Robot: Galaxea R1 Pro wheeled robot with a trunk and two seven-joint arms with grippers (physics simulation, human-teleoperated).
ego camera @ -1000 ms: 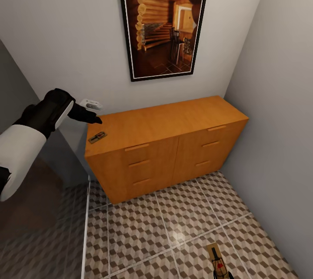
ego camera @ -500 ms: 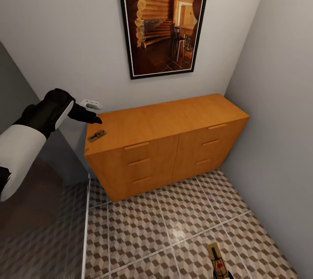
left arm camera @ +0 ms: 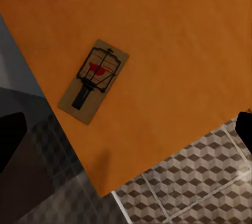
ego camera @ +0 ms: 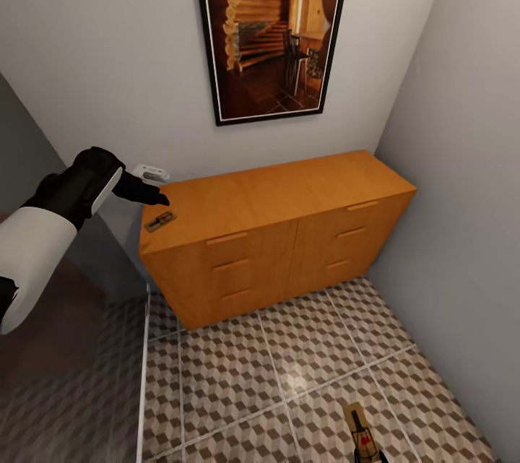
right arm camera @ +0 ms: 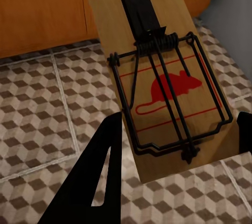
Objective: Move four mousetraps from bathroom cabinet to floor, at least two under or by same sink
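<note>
The orange-brown cabinet (ego camera: 274,232) stands against the back wall with all its drawers closed. One mousetrap (ego camera: 160,221) lies flat on the cabinet top near its left end, and it also shows on the orange top in the left wrist view (left arm camera: 93,81). My left gripper (ego camera: 153,196) hovers open just above and behind it, its fingers (left arm camera: 11,136) set wide apart. A second mousetrap (right arm camera: 168,82) sits between the fingers (right arm camera: 100,177) of my right gripper (right arm camera: 173,145), held over the cube-patterned bathroom floor (ego camera: 238,376). That same trap (ego camera: 363,434) appears at the bottom of the head view.
A large framed picture (ego camera: 271,29) hangs over the cabinet. A small white part of my left gripper shows by the cabinet's left end. A grey wall (ego camera: 462,196) closes the right side, right against the cabinet. Darker floor lies to the left.
The whole head view has shifted slightly, so the camera moved. Both arms and the held mousetrap moved with it, while the other mousetrap keeps its place on the cabinet.
</note>
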